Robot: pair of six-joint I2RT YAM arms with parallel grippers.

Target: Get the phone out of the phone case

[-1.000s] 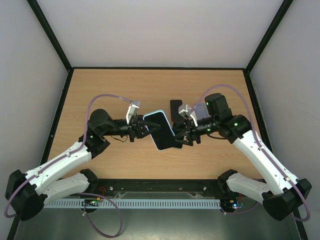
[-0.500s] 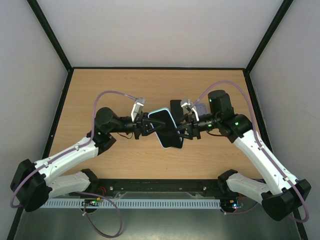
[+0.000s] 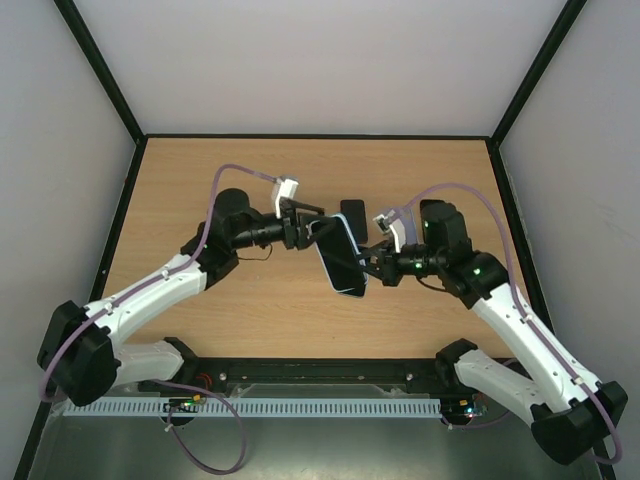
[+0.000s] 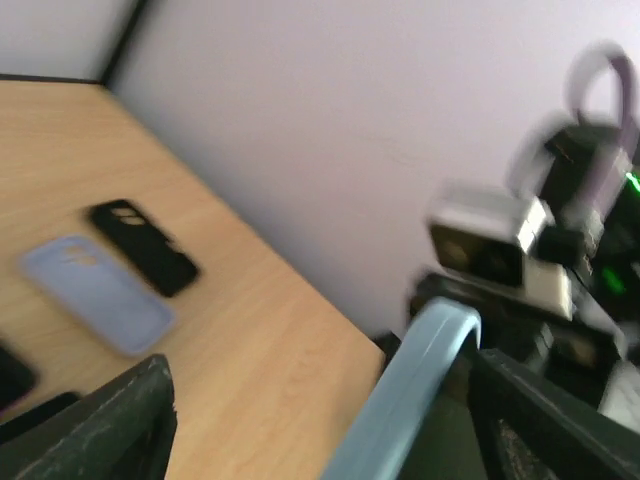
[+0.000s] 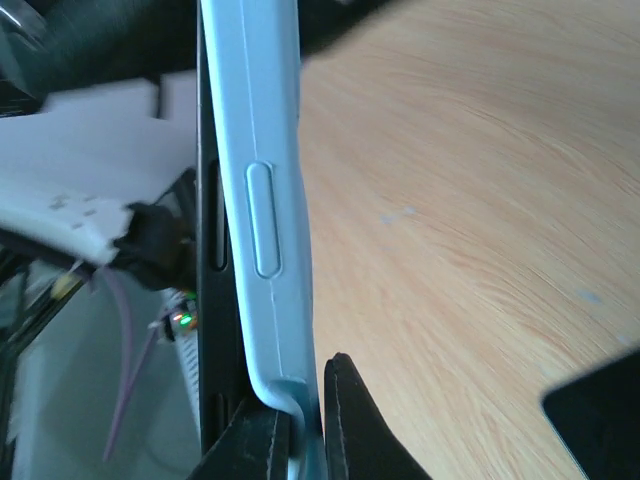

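A black phone (image 3: 340, 260) in a light blue phone case (image 3: 350, 293) hangs above the table's middle between both arms. My right gripper (image 3: 373, 268) is shut on the case's right edge. In the right wrist view its fingertips (image 5: 345, 420) pinch the case's curled lip (image 5: 265, 200), with the dark phone body (image 5: 210, 320) just left of it. My left gripper (image 3: 316, 222) stands open at the phone's far left corner. In the left wrist view its fingers (image 4: 110, 430) are wide apart and the case's blue rim (image 4: 410, 395) runs between them, blurred and not squeezed.
A black case (image 4: 140, 245) and a lavender case (image 4: 95, 292) lie flat on the wooden table (image 3: 200, 180) behind the phone; the black one (image 3: 352, 216) shows from above too. Black frame rails and pale walls bound the table.
My left gripper opened, let go of the phone and swung toward the back. My right gripper shut on the case's edge. The phone shifted right and turned steeper.
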